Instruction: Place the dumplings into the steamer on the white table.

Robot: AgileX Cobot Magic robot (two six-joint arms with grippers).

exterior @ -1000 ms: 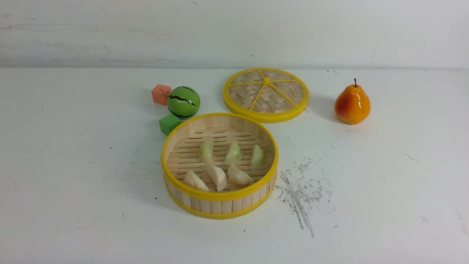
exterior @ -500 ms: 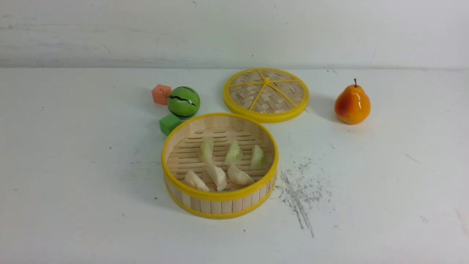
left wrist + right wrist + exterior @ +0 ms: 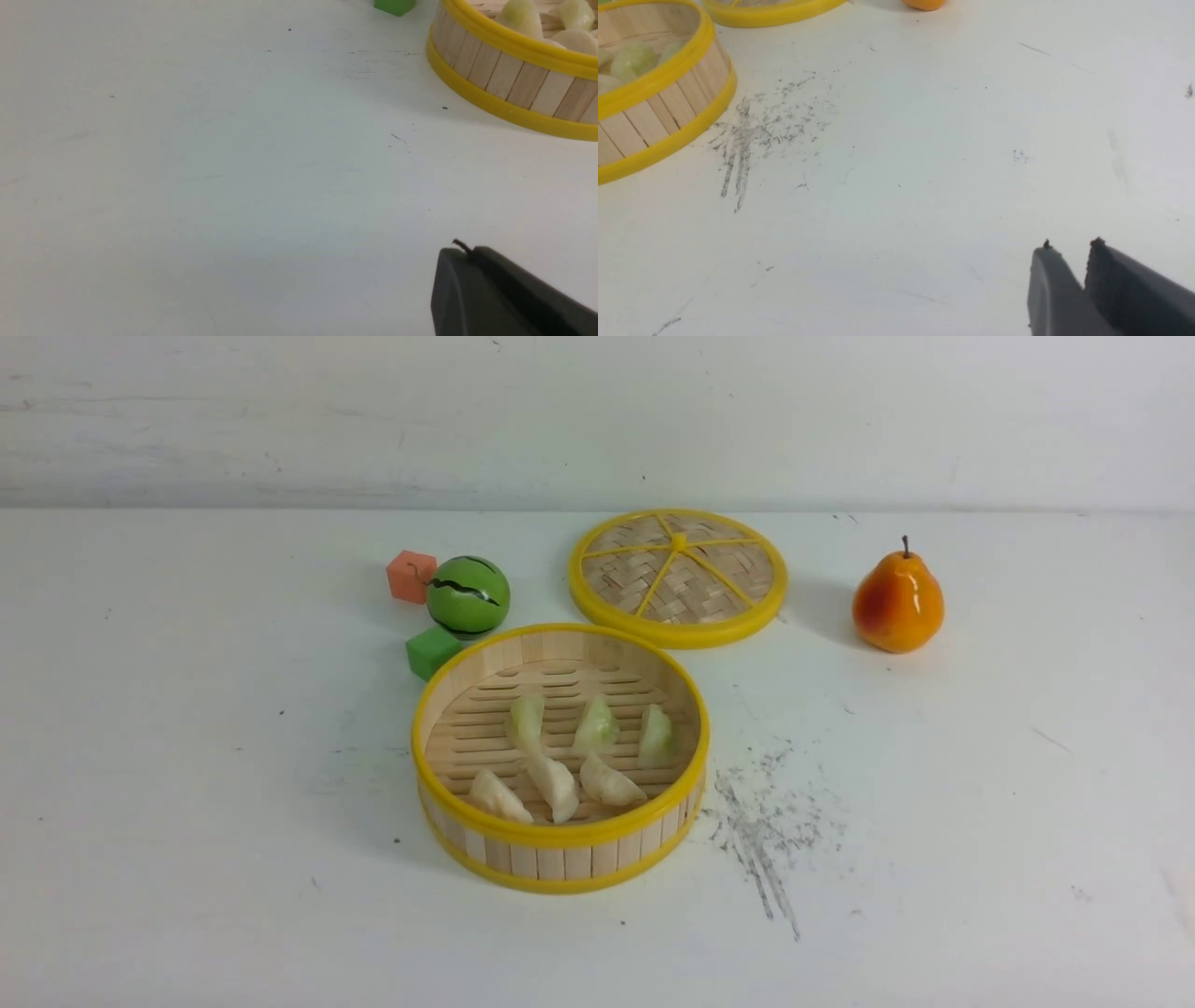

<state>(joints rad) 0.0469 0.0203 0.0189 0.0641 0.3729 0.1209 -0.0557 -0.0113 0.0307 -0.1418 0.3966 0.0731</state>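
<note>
In the steamer (image 3: 560, 756), near the middle of the table (image 3: 187, 803), lie all six dumplings (image 3: 571, 756): three green behind, three cream in front. None shows outside it, so the job looks finished. What remains is probably to keep both arms low and clear of the rim, so nothing gets nudged.

The front view shows the full count but no arm. The left wrist view shows the left gripper (image 3: 467, 254) closed and empty over bare table beside the steamer. The right wrist view shows the right gripper (image 3: 1071, 249) empty, a narrow gap between its tips, near the dark scuffs (image 3: 752, 130).
</note>
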